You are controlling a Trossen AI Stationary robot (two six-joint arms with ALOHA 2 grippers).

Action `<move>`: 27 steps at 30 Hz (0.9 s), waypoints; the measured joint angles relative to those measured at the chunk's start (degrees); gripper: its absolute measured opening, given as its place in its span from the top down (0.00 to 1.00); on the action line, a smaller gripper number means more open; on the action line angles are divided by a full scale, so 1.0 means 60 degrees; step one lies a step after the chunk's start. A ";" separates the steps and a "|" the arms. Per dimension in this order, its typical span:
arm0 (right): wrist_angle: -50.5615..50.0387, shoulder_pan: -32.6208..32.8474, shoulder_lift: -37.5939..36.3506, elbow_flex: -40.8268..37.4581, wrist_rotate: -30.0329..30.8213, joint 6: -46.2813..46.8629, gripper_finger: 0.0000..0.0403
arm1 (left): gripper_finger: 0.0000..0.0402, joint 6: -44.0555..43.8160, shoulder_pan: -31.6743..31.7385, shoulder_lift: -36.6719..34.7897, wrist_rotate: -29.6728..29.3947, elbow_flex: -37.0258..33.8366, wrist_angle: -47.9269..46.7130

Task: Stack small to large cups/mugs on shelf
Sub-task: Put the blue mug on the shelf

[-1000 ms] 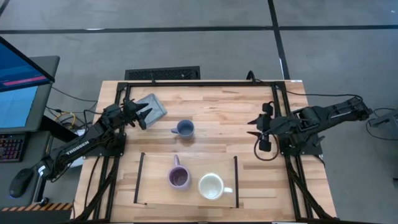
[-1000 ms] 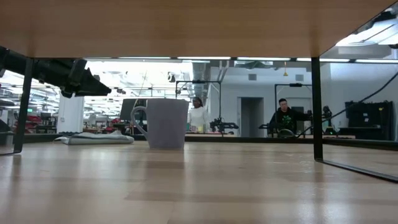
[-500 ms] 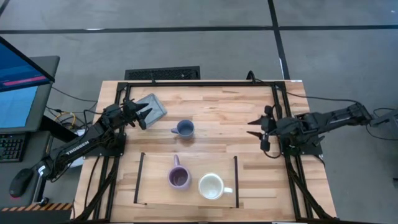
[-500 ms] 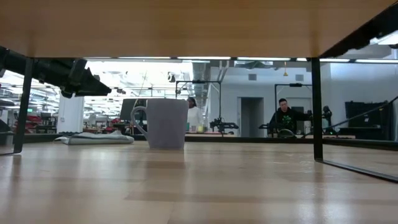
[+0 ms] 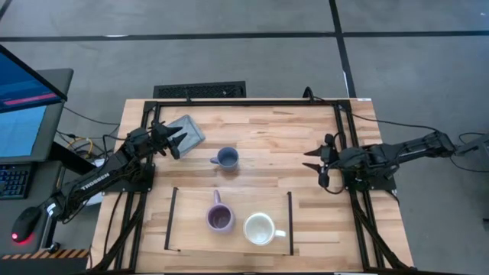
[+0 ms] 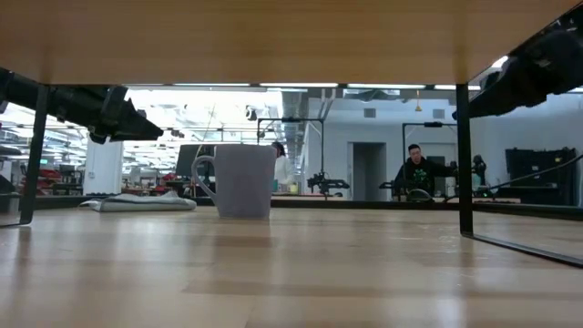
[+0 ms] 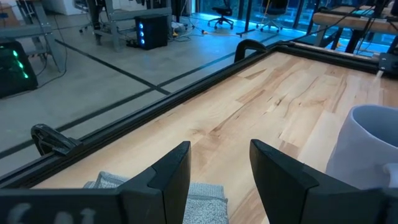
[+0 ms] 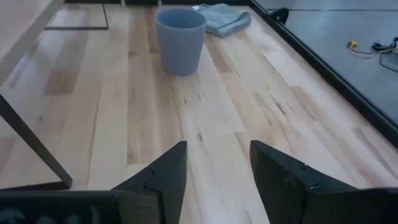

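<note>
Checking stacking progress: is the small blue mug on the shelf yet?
No. The small blue mug stands upright on the tabletop, outside the light-wood shelf.

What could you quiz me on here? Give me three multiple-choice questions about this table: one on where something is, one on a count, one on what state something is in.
1. Where does the blue mug stand?
A. on the bare tabletop, beyond the shelf
B. on the shelf
C. inside the white mug

2. How many mugs stand on the shelf?
A. none
B. two
C. three

3. What does the right end effector hold?
A. the blue mug
B. the grey cloth
C. nothing, its fingers are apart

Answers:
1 A: the blue mug sits on the table, off the shelf.
2 B: only the purple mug and the white mug are on it.
3 C: the right end effector hovers open over bare wood.
</note>
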 joint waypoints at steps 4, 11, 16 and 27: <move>0.0673 0.0000 0.0000 -0.0525 0.0000 0.0029 0.51 | 0.61 -0.0003 0.0004 0.0000 -0.0004 0.0000 0.0004; 0.1665 0.0004 0.0009 -0.1398 -0.0002 0.0017 0.51 | 0.61 -0.0070 0.0000 0.0000 -0.0007 0.0000 0.0007; 0.2464 0.0004 0.0008 -0.1811 0.0000 -0.0156 0.51 | 0.61 -0.0486 0.0002 0.0000 -0.0007 0.0000 0.0007; 0.3688 0.0004 0.0007 -0.2595 0.0027 -0.0403 0.51 | 0.61 -0.0470 0.0000 0.0000 0.0004 0.0000 0.0007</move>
